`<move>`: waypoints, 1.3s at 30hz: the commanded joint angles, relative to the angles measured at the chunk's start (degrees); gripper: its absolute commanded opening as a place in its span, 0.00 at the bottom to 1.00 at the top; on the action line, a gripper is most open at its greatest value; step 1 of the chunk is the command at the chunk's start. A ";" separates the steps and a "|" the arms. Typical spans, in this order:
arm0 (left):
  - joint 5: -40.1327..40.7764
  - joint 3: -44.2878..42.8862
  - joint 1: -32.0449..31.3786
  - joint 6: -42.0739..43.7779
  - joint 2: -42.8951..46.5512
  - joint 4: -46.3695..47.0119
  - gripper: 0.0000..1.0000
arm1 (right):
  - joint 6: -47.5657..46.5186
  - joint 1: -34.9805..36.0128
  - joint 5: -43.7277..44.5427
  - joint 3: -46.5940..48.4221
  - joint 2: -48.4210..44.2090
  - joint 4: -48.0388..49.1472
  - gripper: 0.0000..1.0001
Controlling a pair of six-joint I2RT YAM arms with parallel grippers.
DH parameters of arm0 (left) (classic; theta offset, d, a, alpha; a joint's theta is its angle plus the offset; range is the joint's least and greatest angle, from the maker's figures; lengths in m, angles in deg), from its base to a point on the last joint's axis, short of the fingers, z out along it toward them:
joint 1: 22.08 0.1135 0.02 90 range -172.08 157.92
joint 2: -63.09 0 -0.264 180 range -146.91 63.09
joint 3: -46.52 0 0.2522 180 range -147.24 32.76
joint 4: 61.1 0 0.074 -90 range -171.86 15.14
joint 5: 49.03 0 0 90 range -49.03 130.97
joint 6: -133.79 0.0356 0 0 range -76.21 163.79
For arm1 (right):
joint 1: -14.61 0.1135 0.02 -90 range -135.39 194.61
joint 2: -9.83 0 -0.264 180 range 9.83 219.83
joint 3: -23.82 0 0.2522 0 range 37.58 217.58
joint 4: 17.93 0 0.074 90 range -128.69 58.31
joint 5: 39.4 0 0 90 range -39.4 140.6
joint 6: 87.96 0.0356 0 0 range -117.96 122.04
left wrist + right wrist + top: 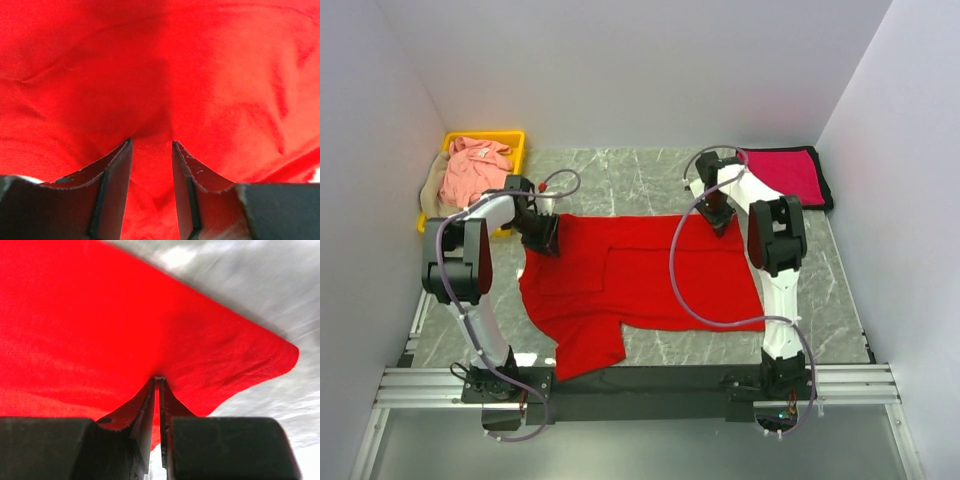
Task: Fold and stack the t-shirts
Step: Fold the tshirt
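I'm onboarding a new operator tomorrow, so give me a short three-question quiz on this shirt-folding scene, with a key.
1. True or false: the red t-shirt lies spread on the table.
2. Which is pinched shut on that shirt's edge: the left gripper or the right gripper?
3. What lies on top in the yellow bin? A) a pink shirt B) a blue towel C) nothing

Key: 1 true; 2 the right gripper (the left one's jaws stand apart over the cloth); 3 A.
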 commanded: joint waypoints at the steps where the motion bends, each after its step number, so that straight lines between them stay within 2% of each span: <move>1: 4.62 -6.12 -0.11 -0.88 -4.62 1.14 0.44 | 0.08 -0.35 4.27 7.30 5.84 -1.27 0.15; 6: 5.86 -14.91 0.95 -1.32 -13.50 0.79 0.45 | 0.34 -0.36 6.72 21.61 12.87 -4.61 0.16; 9: 6.47 -21.06 1.13 -1.33 -17.72 0.97 0.46 | -0.63 -0.27 8.48 25.42 14.38 -2.62 0.18; 13: 7.27 -30.45 1.13 -0.62 -22.48 1.23 0.48 | -1.24 -0.27 10.77 29.12 15.79 0.03 0.20; 16: 8.06 -37.04 2.71 0.17 -26.25 1.05 0.50 | -1.33 0.00 12.52 28.07 15.09 4.59 0.22; 19: 5.00 -42.50 3.14 1.57 -28.55 -0.43 0.57 | -1.42 0.09 13.32 27.45 13.86 6.97 0.28; 20: 3.42 -43.13 3.23 2.19 -28.46 -1.31 0.58 | -1.07 0.08 12.97 27.62 12.29 7.15 0.37; 22: -2.01 -41.05 3.41 3.41 -25.05 -0.53 0.64 | -1.33 0.00 10.16 26.23 9.56 7.67 0.46; 23: -3.88 -39.38 3.50 4.03 -23.12 0.26 0.66 | -1.42 0.00 9.46 24.83 7.63 8.46 0.57; 25: -8.09 -34.73 3.76 5.26 -13.83 3.33 0.71 | -1.59 0.00 5.44 20.44 -0.52 8.56 0.64; 26: -9.85 -33.22 3.76 5.53 -13.79 3.34 0.72 | -1.51 0.08 3.67 20.42 -2.56 8.56 0.68; 27: -11.18 -32.08 4.37 5.79 -9.35 3.60 0.74 | -1.77 0.17 2.00 17.64 -4.84 7.34 0.73; 30: -14.87 -27.68 6.47 7.98 -1.87 2.03 0.74 | -3.26 0.43 -4.68 9.89 -13.20 3.66 0.74; 32: -17.59 -24.52 7.89 14.47 0.88 -3.84 0.73 | -5.19 0.87 -9.76 2.37 -19.15 1.62 0.73; 36: -14.45 -17.06 10.44 31.51 6.41 -16.76 0.66 | -7.92 3.59 -12.70 -13.04 -29.02 0.56 0.63; 37: -13.92 -12.60 10.79 36.94 7.65 -18.18 0.66 | -8.62 4.38 -12.61 -16.29 -30.78 1.17 0.61; 39: -11.03 -7.57 11.41 39.97 11.76 -17.76 0.65 | -9.24 6.92 -12.78 -23.68 -34.56 1.79 0.55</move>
